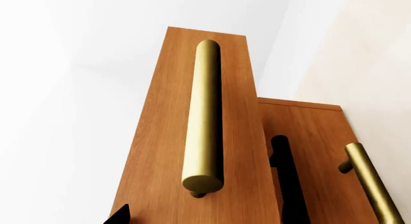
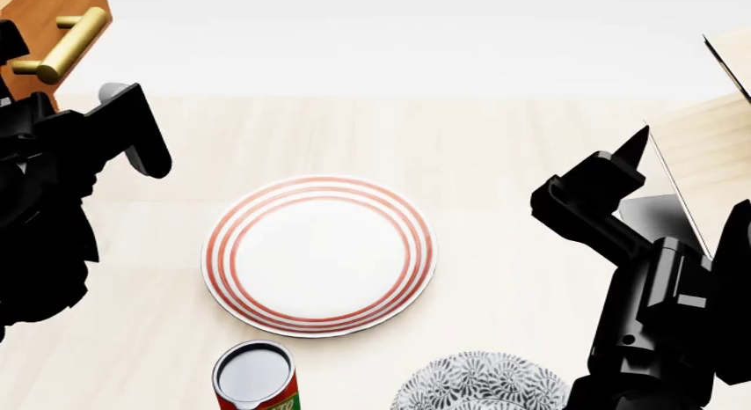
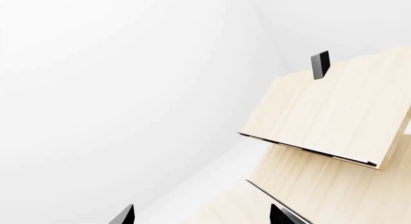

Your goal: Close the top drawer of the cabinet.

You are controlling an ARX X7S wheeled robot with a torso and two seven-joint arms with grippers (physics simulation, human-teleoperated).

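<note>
In the left wrist view the top drawer (image 1: 160, 185) stands pulled out from the orange-brown cabinet (image 1: 314, 137), its brass bar handle (image 1: 202, 118) close ahead. A dark gap shows beside the drawer, and the lower drawer's handle (image 1: 372, 180) lies further off. My left gripper (image 1: 199, 220) faces the drawer front just below the handle, open and empty; both fingertips show. In the head view the cabinet (image 2: 65, 3) is at the far left with my left gripper (image 2: 135, 133) beside it. My right gripper (image 3: 200, 219) is open and empty, raised at the right (image 2: 622, 155).
A white plate with red rings (image 2: 319, 253) lies on the table's middle. A red can (image 2: 255, 375) and a patterned bowl (image 2: 481, 385) stand at the near edge. A pale plywood rack (image 2: 704, 137) stands at the right, close to my right arm (image 3: 334, 108).
</note>
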